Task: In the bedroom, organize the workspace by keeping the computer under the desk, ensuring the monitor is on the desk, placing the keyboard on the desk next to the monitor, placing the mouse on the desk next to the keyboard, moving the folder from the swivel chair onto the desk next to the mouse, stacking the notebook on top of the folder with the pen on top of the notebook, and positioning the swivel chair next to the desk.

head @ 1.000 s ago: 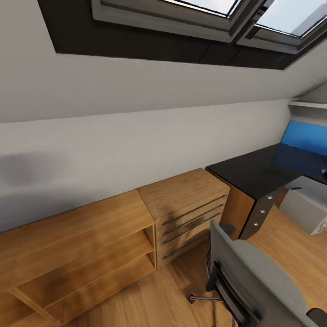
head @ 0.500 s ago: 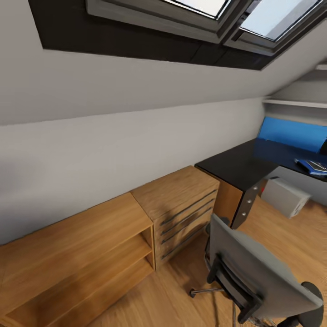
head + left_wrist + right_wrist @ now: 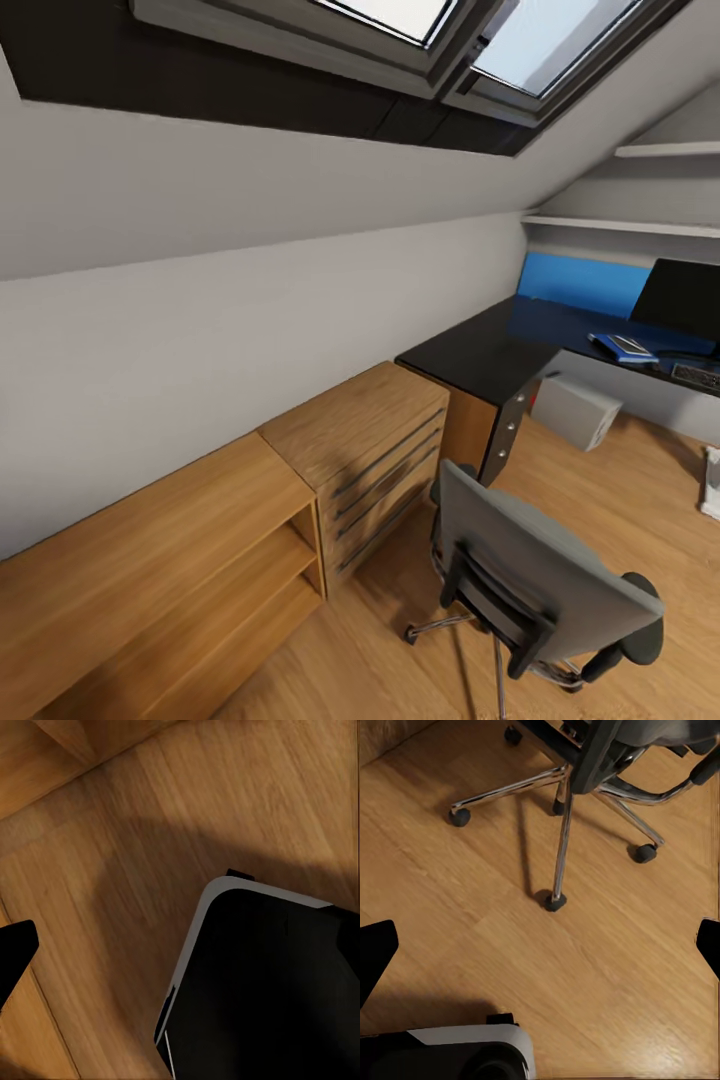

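Note:
The grey swivel chair (image 3: pixel 540 580) stands on the wood floor with its back toward me, a short way from the black desk (image 3: pixel 480 355). Far along the desk the black monitor (image 3: pixel 690 300) stands upright. In front of it lies the blue folder (image 3: pixel 608 344) with the dark grey notebook (image 3: pixel 628 346) on top. The keyboard (image 3: pixel 697 375) lies at the desk's front edge. The white-grey computer (image 3: pixel 575 410) sits on the floor under the desk. My right gripper (image 3: pixel 540 949) is open over the floor near the chair's chrome base (image 3: pixel 562 810). My left gripper (image 3: pixel 180 945) is open above bare floor.
A light wooden chest (image 3: pixel 370 440) with bar handles adjoins the desk's end. An open wooden shelf unit (image 3: pixel 170 560) follows along the sloped wall. A blue panel (image 3: pixel 580 285) backs the desk. A white object (image 3: pixel 712 480) sits on the floor at the far right. My dark base (image 3: pixel 262 997) is below.
The head view has swung to the right, so everything has slid left in the picture. The monitor, keyboard and more of the desk have come into view.

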Controlling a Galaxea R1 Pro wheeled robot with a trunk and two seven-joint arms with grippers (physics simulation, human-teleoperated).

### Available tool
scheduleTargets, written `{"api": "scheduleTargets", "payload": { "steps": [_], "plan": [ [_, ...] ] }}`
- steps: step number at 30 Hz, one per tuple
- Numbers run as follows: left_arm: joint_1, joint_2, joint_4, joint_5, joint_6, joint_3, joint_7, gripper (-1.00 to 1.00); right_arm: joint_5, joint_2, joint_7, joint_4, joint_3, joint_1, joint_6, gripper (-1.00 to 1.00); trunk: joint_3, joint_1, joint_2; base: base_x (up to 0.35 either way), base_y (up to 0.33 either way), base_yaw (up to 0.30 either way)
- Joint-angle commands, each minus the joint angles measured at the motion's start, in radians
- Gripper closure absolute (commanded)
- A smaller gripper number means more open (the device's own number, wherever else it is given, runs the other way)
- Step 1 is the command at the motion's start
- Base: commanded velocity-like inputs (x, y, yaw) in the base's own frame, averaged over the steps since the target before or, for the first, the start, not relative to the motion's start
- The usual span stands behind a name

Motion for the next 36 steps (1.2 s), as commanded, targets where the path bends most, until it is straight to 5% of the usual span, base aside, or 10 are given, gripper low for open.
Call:
{"api": "scheduleTargets", "payload": {
  "steps": [1,36],
  "plan": [
    [0.0,0.0,0.0,0.004,-0.002,-0.009,0.006,-1.0,-0.003,0.001,-0.006,0.002,0.009,-0.001,-0.003,-1.0,-0.002,0.001,-0.002,0.0,0.013,-0.292],
    [0.0,0.0,0.0,0.004,-0.002,-0.009,0.006,-1.0,-0.003,0.0,-0.006,0.002,0.009,-0.001,-0.003,-1.0,-0.002,0.001,-0.002,0.0,0.001,-0.293]
  ]
}}
